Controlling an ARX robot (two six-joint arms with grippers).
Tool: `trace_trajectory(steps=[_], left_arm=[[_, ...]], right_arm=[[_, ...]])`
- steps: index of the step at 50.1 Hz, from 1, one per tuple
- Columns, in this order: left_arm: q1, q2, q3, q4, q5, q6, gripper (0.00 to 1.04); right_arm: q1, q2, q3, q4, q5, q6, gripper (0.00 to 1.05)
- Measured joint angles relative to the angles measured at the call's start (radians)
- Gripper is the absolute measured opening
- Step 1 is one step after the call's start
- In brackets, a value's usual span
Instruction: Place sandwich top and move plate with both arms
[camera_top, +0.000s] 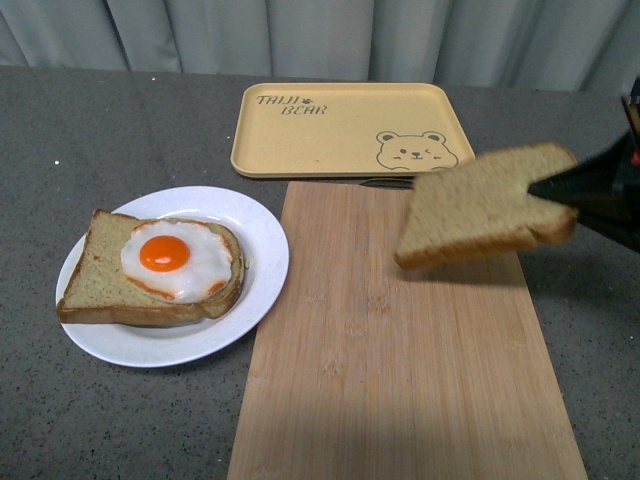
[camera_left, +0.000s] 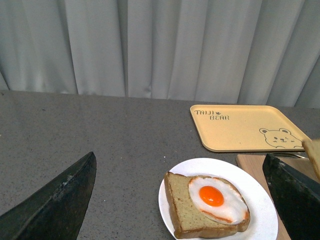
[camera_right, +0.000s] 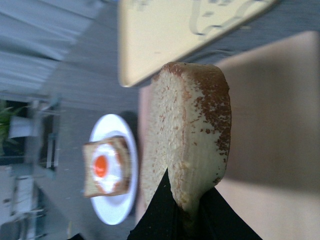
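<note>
The sandwich top (camera_top: 485, 205) is a plain tan, speckled slice with a darker brown crust. It hangs tilted in the air above the far right part of the wooden board (camera_top: 400, 380). The right gripper (camera_top: 548, 187) has its jaws clamped on the crust edge. The white plate (camera_top: 255, 230), carrying the egg-topped slice (camera_top: 100, 275), sits on the bench (camera_top: 90, 130) left of the board. The left gripper (camera_left: 175, 200) has its jaws wide apart.
</note>
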Motion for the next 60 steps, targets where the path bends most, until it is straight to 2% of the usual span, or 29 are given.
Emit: trace_trajectory(steps=[5,9,16,28,44,60], left_arm=[[0.0,0.0,0.0,0.0,0.0,0.0,0.98],[0.0,0.0,0.0,0.0,0.0,0.0,0.98],[0.0,0.0,0.0,0.0,0.0,0.0,0.98],[0.0,0.0,0.0,0.0,0.0,0.0,0.98],[0.0,0.0,0.0,0.0,0.0,0.0,0.98],[0.0,0.0,0.0,0.0,0.0,0.0,0.98]], right_arm=[[0.116,0.001,-0.007,0.185,-0.044,0.144,0.03],[0.216,0.066,0.027,0.31,-0.038,0.246,0.03],[0.3,0.159,0.088,0.383,-0.024,0.333,0.03],[0.417,0.31,0.237,0.341,-0.014,0.413,0.03],[0.467,0.417,0.392,0.177,-0.024,0.404,0.03],[0.504,0.459,0.425,0.156,-0.008,0.392,0.03]])
